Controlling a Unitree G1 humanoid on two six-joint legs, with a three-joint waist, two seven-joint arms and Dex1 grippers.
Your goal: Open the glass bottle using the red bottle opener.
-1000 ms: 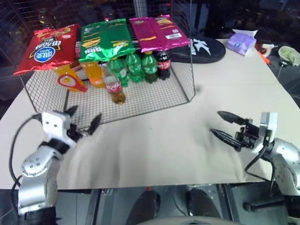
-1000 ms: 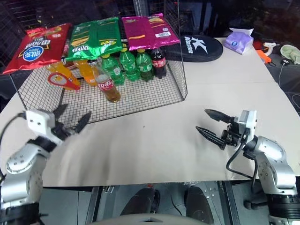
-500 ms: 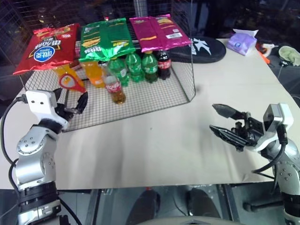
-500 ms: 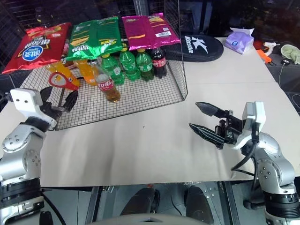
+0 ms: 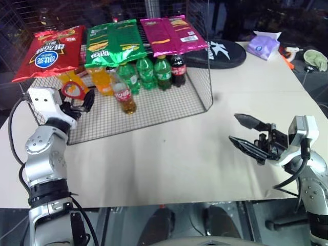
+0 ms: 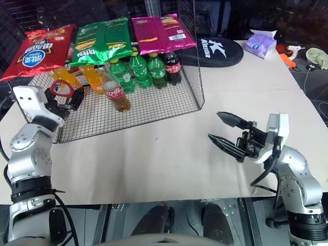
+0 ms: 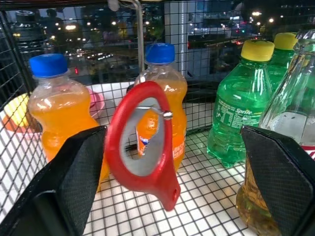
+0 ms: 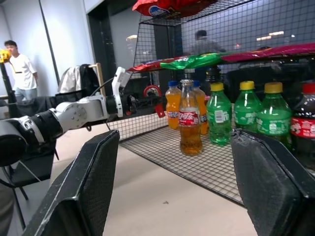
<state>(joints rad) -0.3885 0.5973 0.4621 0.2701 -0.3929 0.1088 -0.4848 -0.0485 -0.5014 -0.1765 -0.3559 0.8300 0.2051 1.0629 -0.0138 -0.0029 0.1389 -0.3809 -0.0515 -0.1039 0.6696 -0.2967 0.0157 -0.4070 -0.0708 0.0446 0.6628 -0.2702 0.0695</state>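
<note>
Now that the left gripper point(image 7: 162, 162) has reached in, fingers apart around the hanging red bottle opener point(image 7: 142, 140), grasping seems next; the right gripper point(image 5: 246, 133) hovers open.

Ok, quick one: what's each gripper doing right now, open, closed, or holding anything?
Left gripper: open, jaws either side of the hanging red bottle opener, not gripping it.
Right gripper: open, empty, over the table.

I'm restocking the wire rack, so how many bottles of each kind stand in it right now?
orange drink bottles: 2
green plastic bottles: 3
dark cola bottle: 1
glass bottle: 1
Total: 7
</note>
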